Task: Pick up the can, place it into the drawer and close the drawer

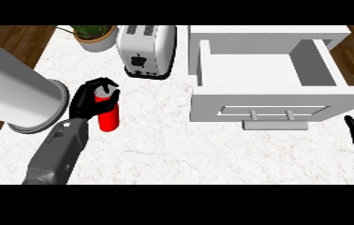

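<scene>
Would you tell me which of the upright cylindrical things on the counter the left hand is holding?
The small red can, with the left hand curled round its top. The large grey canister beside it is far bigger and untouched.

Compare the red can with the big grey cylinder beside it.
The can is red and slim; the grey cylinder is far wider and taller. The left hand curls round the can's top; nothing holds the cylinder. Both stand on the white counter, left of the open drawer.

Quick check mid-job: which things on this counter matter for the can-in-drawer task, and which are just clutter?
For the job: red can, held in the left hand; open white drawer with its handle.

Just lying about: toaster, potted plant, large grey cylinder.
</scene>
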`<action>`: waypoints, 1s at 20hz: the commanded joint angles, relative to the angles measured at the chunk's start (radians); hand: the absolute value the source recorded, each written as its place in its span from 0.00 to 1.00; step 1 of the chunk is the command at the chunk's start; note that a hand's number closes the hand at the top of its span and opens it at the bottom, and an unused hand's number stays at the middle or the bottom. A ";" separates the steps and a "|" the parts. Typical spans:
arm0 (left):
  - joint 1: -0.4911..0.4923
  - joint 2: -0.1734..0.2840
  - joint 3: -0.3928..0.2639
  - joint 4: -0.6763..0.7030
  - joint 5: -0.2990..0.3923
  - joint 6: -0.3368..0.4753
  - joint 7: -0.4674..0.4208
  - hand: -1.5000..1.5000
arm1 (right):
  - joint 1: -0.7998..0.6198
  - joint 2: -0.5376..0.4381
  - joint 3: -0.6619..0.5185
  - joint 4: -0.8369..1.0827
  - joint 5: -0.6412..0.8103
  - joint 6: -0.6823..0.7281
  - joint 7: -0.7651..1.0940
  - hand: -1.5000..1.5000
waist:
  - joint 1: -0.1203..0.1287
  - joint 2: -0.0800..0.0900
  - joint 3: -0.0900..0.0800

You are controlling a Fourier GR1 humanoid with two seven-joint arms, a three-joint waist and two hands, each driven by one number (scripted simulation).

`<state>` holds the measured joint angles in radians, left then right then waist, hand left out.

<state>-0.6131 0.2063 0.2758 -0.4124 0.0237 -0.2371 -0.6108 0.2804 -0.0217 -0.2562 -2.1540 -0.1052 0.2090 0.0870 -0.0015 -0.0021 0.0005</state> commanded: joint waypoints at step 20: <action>0.152 -0.205 -0.310 -1.011 -0.011 0.396 0.689 1.00 | 0.057 0.021 -0.015 -0.056 -0.007 0.009 -0.006 0.00 | -0.004 -0.001 0.000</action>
<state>-0.4202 0.0163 0.0274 -1.3288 0.0214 0.1037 -0.0413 0.2929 -0.0159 -0.2721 -2.2025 -0.1117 0.2003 0.1126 0.0017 -0.0049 0.0007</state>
